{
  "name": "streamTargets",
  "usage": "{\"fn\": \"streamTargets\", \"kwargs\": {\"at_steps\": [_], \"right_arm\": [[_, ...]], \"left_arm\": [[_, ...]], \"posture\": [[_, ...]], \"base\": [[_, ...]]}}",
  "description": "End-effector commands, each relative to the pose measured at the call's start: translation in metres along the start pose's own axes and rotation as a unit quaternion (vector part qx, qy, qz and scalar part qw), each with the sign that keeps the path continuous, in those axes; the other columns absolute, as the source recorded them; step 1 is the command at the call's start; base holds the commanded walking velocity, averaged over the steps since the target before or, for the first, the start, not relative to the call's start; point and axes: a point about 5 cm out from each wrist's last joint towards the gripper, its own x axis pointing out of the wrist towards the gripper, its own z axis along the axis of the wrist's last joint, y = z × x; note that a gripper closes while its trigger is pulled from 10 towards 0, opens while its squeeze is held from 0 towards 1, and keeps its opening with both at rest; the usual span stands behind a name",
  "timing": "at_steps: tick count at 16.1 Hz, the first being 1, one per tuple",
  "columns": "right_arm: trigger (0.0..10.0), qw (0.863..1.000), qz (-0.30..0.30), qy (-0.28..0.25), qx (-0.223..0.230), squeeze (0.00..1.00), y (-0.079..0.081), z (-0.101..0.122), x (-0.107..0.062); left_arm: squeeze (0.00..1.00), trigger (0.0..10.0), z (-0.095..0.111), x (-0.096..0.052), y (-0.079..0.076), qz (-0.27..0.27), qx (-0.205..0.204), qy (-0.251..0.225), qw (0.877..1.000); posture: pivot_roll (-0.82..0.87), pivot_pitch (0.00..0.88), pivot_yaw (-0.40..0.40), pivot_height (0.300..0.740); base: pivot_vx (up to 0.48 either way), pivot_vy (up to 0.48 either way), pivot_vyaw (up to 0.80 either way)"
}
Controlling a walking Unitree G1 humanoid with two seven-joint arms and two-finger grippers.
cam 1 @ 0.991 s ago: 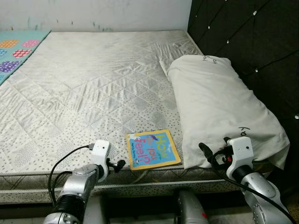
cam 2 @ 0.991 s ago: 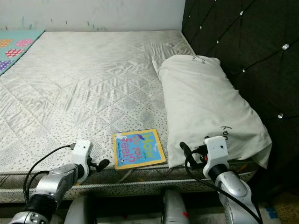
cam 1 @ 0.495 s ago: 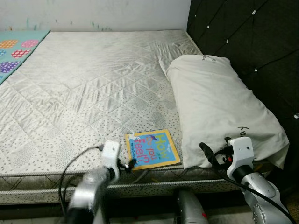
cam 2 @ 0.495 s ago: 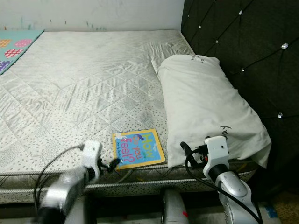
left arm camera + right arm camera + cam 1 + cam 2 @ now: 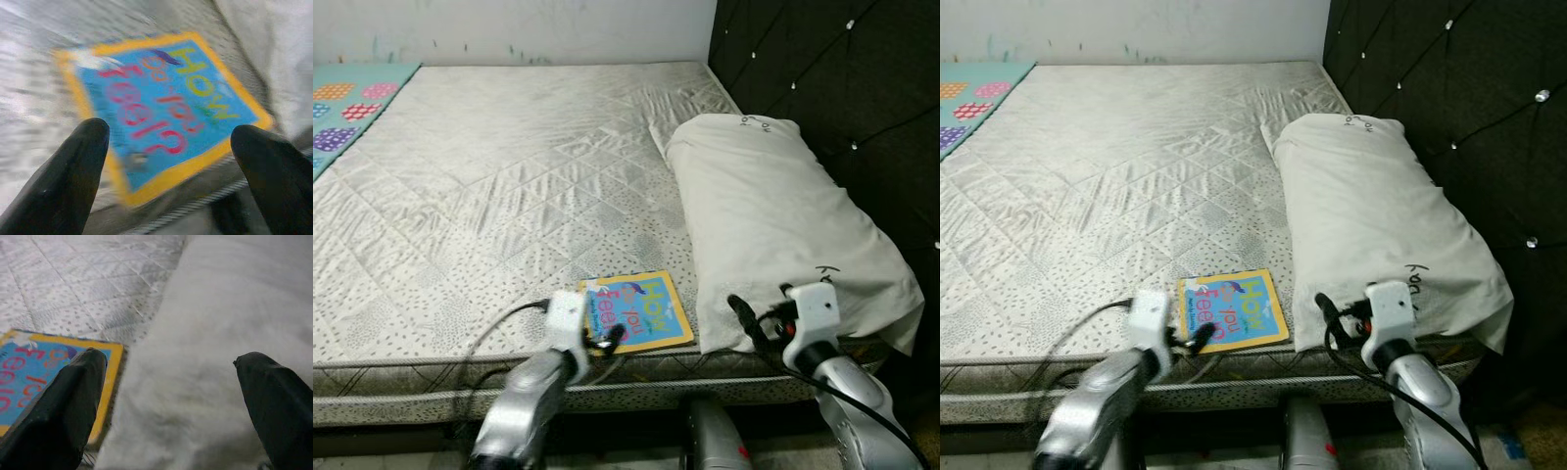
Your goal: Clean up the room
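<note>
Book (image 5: 636,311) pickup: approach step, nothing grasped yet.
Left gripper (image 5: 171,161) open, fingers spread over the book's near edge; next move: push forward, close on the cover. Right gripper (image 5: 171,396) open, idle, facing the pillow (image 5: 773,225) with the book at its 9 o'clock. Book lies flat on the mattress (image 5: 489,186) at the front edge, pillow at its 3 o'clock, black tufted headboard (image 5: 832,78) beyond, patterned mat (image 5: 347,103) at 10 o'clock.

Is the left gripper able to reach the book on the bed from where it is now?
Probably yes. The left gripper is open at the near edge of the book, which lies flat on the mattress with nothing between them.
</note>
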Motion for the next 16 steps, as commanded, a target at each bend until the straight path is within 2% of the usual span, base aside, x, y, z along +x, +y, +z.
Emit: {"fn": "streamTargets", "kwargs": {"at_steps": [1, 5, 8, 10, 16], "right_arm": [[10.0, 1.0, 0.003, 0.0, -0.004, 0.0, 0.001, 0.0, 0.002], [10.0, 1.0, -0.01, -0.001, -0.009, 0.0, -0.007, 0.001, -0.003], [10.0, 1.0, -0.01, -0.001, -0.008, 0.0, -0.004, 0.0, -0.003], [10.0, 1.0, -0.008, -0.001, -0.007, 0.0, -0.003, 0.0, -0.003], [10.0, 1.0, -0.01, -0.003, -0.009, 0.0, -0.005, 0.002, -0.002]], "left_arm": [[0.0, 10.0, -0.005, 0.004, -0.004, -0.017, -0.014, 0.013, 1.0], [0.0, 10.0, -0.02, 0.015, -0.016, -0.065, -0.001, 0.062, 0.996], [0.0, 10.0, -0.023, 0.02, -0.023, -0.086, -0.001, 0.071, 0.994], [0.0, 10.0, -0.035, 0.022, -0.027, -0.103, -0.008, 0.098, 0.99], [0.0, 10.0, -0.044, 0.028, -0.038, -0.14, 0.006, 0.137, 0.981]], "posture": [[-0.2, 0.0, -0.019, 0.577], [-0.23, 0.0, -0.004, 0.577], [-0.23, 0.0, -0.001, 0.577], [-0.24, 0.0, -0.002, 0.577], [-0.24, 0.0, -0.005, 0.577]], "base": [[0.0, 0.0, 0.0], [0.0, 0.0, 0.0], [0.0, 0.0, 0.0], [0.0, 0.0, 0.0], [0.0, 0.0, 0.0]]}}
